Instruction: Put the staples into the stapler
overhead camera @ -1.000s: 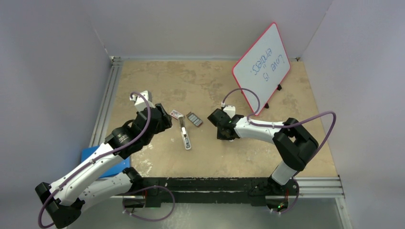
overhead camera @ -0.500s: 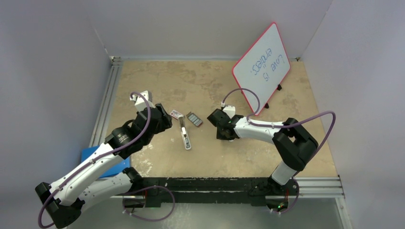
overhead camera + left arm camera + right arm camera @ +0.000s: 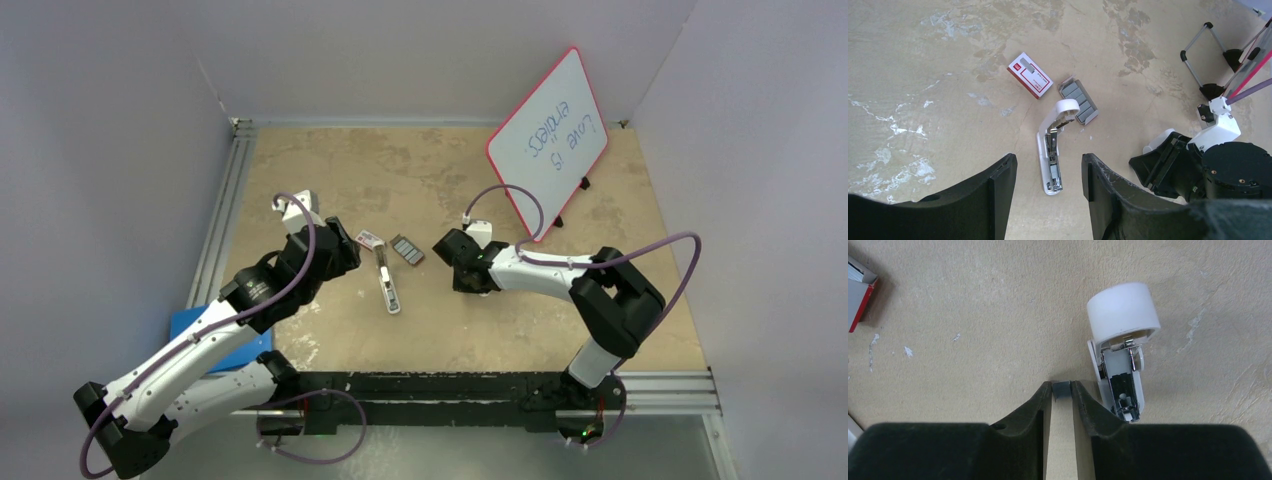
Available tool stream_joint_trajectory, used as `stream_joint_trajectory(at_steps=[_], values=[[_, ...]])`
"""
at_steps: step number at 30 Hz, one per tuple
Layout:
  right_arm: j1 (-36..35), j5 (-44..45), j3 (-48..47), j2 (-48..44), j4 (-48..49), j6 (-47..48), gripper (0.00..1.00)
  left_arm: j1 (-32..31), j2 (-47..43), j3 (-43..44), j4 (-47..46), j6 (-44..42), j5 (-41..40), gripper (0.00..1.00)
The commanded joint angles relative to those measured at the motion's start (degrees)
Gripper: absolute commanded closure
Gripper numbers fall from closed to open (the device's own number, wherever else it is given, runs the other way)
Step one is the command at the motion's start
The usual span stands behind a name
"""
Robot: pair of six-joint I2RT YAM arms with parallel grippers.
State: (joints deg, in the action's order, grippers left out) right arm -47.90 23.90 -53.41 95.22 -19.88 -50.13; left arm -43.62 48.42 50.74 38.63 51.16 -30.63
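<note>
The stapler point(image 3: 388, 281) lies open on the table, a slim white bar with its metal channel exposed point(image 3: 1053, 155). The grey staples sit in their flat tray point(image 3: 1078, 100), beside the red-and-white sleeve point(image 3: 1030, 81). My left gripper point(image 3: 1049, 161) is open and empty, hovering high above the table, left of the stapler's far end. My right gripper point(image 3: 1062, 386) is shut on a small grey strip of staples point(image 3: 1062, 389), low over the table to the right of the tray point(image 3: 407, 249). In the top view it is at the centre point(image 3: 462, 265).
A short stubby white piece with a metal channel point(image 3: 1122, 315) lies just right of my right fingers. A red-framed whiteboard point(image 3: 548, 135) stands on a stand point(image 3: 1218, 75) at the back right. A blue block point(image 3: 215, 330) sits by the left arm. The staple tray's corner point(image 3: 858, 290) shows far left.
My right gripper has crept very slightly to the left with the strip. Nothing else has moved.
</note>
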Motion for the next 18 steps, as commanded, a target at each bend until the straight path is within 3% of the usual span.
stream_joint_trajectory(at_steps=[1, 13, 18], values=[[0.0, 1.3, 1.2, 1.7, 0.4, -1.4, 0.77, 0.2, -0.2, 0.2, -1.9, -1.7, -0.1, 0.50], [0.2, 1.1, 2.8, -2.0, 4.0, -1.2, 0.84, 0.2, 0.7, 0.2, -2.7, -1.7, 3.5, 0.49], [0.6, -2.0, 4.8, -7.9, 10.9, 0.6, 0.84, 0.2, 0.8, 0.2, -7.3, -4.8, 10.9, 0.37]])
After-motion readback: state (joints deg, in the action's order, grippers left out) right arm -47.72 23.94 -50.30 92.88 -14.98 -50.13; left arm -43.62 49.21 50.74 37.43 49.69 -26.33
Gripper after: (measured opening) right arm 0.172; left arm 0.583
